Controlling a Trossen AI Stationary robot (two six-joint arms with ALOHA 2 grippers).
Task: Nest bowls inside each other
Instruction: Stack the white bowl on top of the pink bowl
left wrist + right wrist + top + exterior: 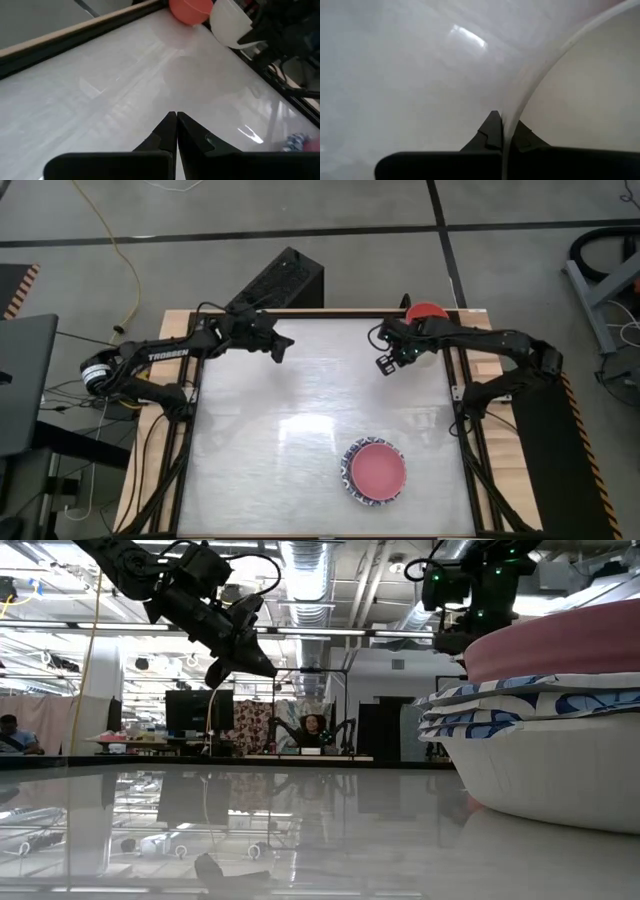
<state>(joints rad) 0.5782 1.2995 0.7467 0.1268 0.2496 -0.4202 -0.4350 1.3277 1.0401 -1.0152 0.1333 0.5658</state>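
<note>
My right gripper [503, 131] hangs over the table's far right part [390, 358] and is shut on the plain cream-white bowl [229, 22]. Just behind it, at the far right corner, the red bowl [425, 311] stands on the table. Near the front right, a stack of bowls [375, 473] rests on its base, with the pink bowl [560, 640] on top of blue-rimmed ones [520, 700]. My left gripper [176, 119] is shut on nothing and hovers over the far left part of the table [283, 348]. My right gripper pinches the cream-white bowl's rim [514, 105], one finger inside the bowl and one outside. The fingers come steeply from above. The bowl hangs tilted below them; in the left wrist view its rounded outer wall [225, 30] looks clear of the table.
The glossy white tabletop [270, 440] lies bare between the arms and the stack. A wooden frame [180, 430] borders it. A black box [285, 280] stands beyond the far edge. In the low view, people sit in the room behind.
</note>
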